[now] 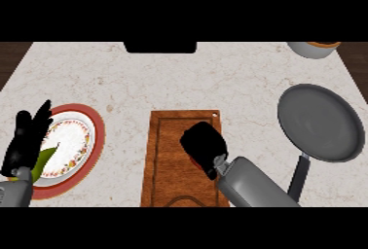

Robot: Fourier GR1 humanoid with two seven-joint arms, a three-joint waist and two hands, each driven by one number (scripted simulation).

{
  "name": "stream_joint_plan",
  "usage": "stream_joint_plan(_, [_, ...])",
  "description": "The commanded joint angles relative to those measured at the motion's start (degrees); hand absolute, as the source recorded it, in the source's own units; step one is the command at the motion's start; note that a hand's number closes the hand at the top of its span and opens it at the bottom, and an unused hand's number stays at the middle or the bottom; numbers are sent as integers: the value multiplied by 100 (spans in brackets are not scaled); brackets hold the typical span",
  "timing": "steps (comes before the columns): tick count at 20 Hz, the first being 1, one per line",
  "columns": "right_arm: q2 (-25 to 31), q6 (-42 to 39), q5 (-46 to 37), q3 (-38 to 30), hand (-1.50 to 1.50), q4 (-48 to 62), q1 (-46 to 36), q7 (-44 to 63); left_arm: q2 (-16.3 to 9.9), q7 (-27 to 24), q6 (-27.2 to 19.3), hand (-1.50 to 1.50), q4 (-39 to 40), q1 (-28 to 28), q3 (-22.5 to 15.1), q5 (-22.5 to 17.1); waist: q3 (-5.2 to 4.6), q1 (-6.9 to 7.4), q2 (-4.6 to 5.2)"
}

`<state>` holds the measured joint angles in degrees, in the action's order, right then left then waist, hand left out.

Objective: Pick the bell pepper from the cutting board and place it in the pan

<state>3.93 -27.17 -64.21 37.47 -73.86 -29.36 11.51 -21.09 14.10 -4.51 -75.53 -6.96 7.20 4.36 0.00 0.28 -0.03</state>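
A wooden cutting board [167, 160] lies in the middle of the counter. My right hand [203, 142] is over its right half, fingers curled downward. Only a thin red sliver of the bell pepper [194, 158] shows at the hand's lower left edge; the rest is hidden under the hand. The grey pan [320, 121] sits to the right of the board with nothing in it, its dark handle [300, 175] pointing toward me. My left hand [25, 141] rests open at the left edge, fingers up.
A white patterned plate [72, 133] on a red mat lies under my left hand, with a green item [45, 158] on it. A pot [314, 47] stands at the back right. A black object [159, 46] sits at the back edge.
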Motion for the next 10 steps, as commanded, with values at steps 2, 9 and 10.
stream_joint_plan(2, [253, 704, -428, -131, 150, 174, 138, -583, 42, 2, 88, 0, 62, -2, 121, 13, 1, -10, 5])
stream_joint_plan(9, [802, 493, -108, -912, 150, -515, 655, -624, 83, -254, 54, 0, 71, 241, 233, 97, 0, -149, -34])
stream_joint_plan(10, [1271, 651, 28, -1401, 150, -521, 809, -638, -105, -213, 174, 0, -57, 337, 364, -13, 7, -287, -83])
